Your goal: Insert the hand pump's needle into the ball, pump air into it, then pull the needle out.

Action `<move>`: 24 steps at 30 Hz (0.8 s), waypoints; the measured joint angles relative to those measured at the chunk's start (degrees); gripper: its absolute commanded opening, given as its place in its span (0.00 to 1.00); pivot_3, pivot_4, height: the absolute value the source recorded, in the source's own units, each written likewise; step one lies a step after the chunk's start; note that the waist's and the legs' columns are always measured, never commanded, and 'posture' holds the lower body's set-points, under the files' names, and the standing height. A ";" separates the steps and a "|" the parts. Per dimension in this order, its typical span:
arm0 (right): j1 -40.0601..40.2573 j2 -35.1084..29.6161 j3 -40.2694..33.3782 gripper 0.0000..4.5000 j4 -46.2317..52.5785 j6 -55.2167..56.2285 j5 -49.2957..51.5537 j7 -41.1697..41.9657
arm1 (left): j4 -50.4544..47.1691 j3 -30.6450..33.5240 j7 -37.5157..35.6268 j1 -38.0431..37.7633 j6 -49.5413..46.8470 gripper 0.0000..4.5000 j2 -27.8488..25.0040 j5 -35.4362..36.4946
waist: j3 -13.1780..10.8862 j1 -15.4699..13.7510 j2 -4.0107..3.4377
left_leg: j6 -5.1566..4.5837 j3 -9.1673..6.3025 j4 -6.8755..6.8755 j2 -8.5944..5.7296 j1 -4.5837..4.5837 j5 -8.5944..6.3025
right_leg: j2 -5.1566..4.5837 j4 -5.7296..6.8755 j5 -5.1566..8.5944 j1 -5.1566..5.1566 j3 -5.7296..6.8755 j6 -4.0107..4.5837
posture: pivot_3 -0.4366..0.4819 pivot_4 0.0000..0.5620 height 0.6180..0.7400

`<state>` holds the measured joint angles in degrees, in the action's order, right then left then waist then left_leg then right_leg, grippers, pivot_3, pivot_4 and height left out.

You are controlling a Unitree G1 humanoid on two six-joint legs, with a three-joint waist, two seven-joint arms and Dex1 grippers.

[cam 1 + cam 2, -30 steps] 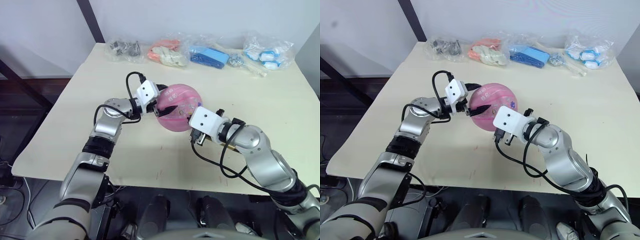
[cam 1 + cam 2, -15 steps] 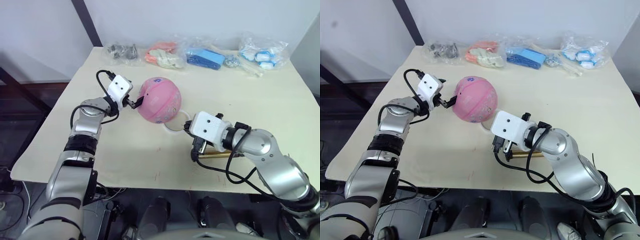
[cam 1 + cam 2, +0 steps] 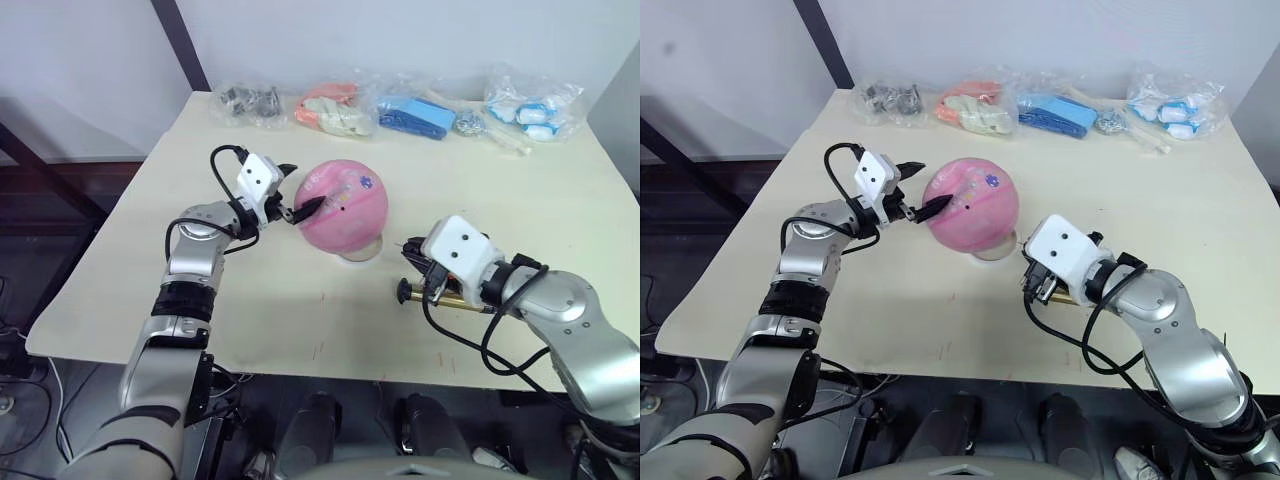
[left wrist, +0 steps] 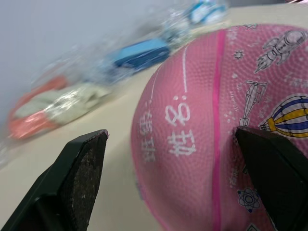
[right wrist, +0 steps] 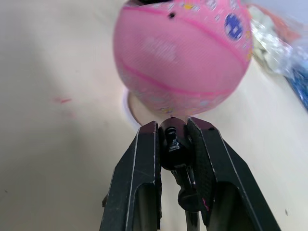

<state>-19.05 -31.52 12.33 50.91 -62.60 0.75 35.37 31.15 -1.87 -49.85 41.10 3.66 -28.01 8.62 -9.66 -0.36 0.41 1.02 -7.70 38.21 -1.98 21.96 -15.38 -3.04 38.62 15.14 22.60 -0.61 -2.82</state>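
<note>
Looking down over both arms, I see the ball sitting round and full near the middle of the tabletop, resting on a small white ring that peeks out beneath it. My left gripper reaches in from the left side of the ball with its fingers spread wide; in the left wrist view one black pad lies against the printed pink rubber and the other stands clear of it with open tabletop behind, so nothing is clamped. My right gripper is well above the tabletop to the right of the ball, and in its wrist view the two fingers are closed snugly around a black round fitting of the hand pump, with the ball just beyond the fingertips. From the head view I can make out the pump's brass barrel held clear of the tabletop under that gripper, with a black end cap poking out toward the ball side. I cannot pick out the needle itself, nor tell whether it touches the ball. Along the far edge of the tabletop lies a row of clear bags: one with dark metal parts, one with orange and pale items, one with something blue, and one with white and blue pieces.
</note>
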 measured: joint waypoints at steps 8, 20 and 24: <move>0.93 0.40 -8.75 0.08 1.14 -4.87 3.25 -2.33 | -3.88 -1.23 -3.03 -1.57 -2.24 1.00 0.82 0.23 | 0.00 1.17 0.00 | 0.00 0.07 0.00 0.04 -0.06 0.00 | 0.06 0.02 0.00 0.00 -0.11 0.00 | 0.48 0.27 1.00; 2.98 -0.21 -16.38 0.08 2.01 -7.16 7.90 -3.78 | -7.26 1.34 -5.51 -2.43 -11.92 1.00 1.39 5.96 | -0.03 1.30 0.02 | -0.01 0.12 -0.01 0.13 0.00 0.00 | 0.14 0.01 0.00 0.08 -0.18 0.01 | 0.48 0.27 1.00; 4.08 0.05 -19.25 0.08 1.01 -6.89 9.63 -4.48 | -14.12 3.50 -6.94 -5.29 -19.40 1.00 1.19 12.01 | -0.06 1.28 0.05 | -0.01 0.13 -0.05 0.15 0.06 0.00 | 0.13 -0.05 -0.01 0.14 -0.21 0.02 | 0.48 0.27 1.00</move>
<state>-14.97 -31.47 -6.93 51.91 -69.50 10.38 30.89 17.03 1.64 -56.78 35.80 -15.74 -26.82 20.63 -9.72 0.93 0.45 1.01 -7.58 38.16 -1.83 22.02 -15.38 -2.91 38.58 15.13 22.74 -0.82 -2.80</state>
